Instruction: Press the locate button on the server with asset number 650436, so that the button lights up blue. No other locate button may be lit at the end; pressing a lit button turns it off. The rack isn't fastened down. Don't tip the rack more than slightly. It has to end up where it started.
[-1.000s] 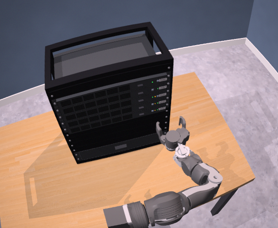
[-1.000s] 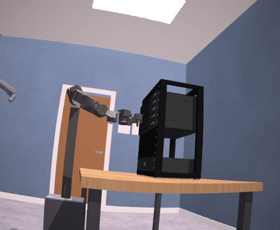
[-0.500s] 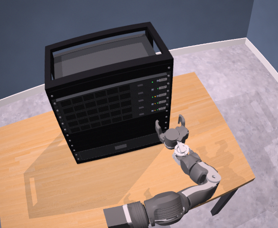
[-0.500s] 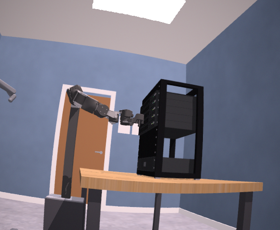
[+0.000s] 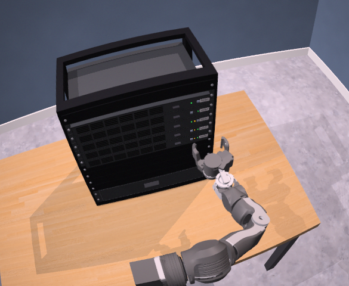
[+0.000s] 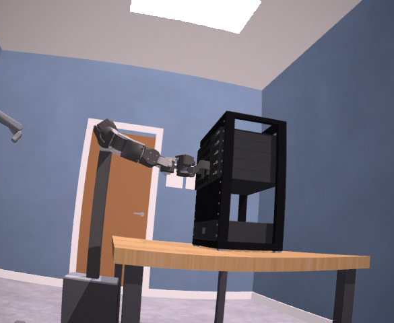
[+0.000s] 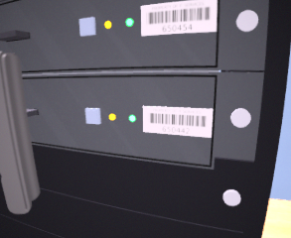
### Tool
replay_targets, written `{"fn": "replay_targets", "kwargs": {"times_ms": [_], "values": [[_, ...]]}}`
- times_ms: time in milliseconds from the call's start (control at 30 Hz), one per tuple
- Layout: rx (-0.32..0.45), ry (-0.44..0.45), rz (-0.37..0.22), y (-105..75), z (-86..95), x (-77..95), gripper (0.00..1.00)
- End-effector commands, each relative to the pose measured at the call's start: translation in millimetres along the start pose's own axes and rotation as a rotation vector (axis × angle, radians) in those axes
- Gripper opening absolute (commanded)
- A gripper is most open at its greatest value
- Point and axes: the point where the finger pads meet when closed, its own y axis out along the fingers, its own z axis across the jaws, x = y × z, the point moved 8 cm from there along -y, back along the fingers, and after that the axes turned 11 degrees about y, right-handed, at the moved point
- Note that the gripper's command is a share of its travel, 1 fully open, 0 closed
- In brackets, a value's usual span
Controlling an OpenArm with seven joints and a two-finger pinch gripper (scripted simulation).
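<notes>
Server 650436 cannot be singled out; the labels on the upper three servers [image 5: 185,114] [image 6: 221,141] are too small to read. The gripper [image 5: 209,142] [image 6: 205,168] is open, with its fingers spread and nothing between them. It is positioned in front of the rack [image 5: 137,89] [image 6: 225,204] [image 7: 280,99], toward the right side of the front panel in the top view. The upper three servers are above and beyond it. In the wrist view, one finger [image 7: 8,134] occupies the left edge, overlapping the left part of the lower server's face. Contact between finger and panel cannot be confirmed.

The two lower servers face the wrist camera. The upper unit of this pair carries a white barcode label [image 7: 179,18] reading 650454; the lower unit's label [image 7: 178,121] reads 650442. Small print above each barcode is blurred. From left to right, each unit presents a pale blue-grey locate button (upper [image 7: 87,27], lower [image 7: 93,116]), a yellow indicator (upper [image 7: 108,25], lower [image 7: 112,117]), a green indicator (upper [image 7: 129,22], lower [image 7: 132,118]) and the label.

The rack stands upright on the wooden table [image 5: 245,123] [image 6: 242,263] [image 7: 286,218].
</notes>
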Motion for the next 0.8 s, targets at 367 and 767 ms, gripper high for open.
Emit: {"fn": "replay_targets", "kwargs": {"times_ms": [367, 767], "values": [[-0.013, -0.006, -0.008, 12.9, -1.0, 0.8, 0.6], [-0.013, -0.006, -0.008, 12.9, -1.0, 0.8, 0.6]]}}
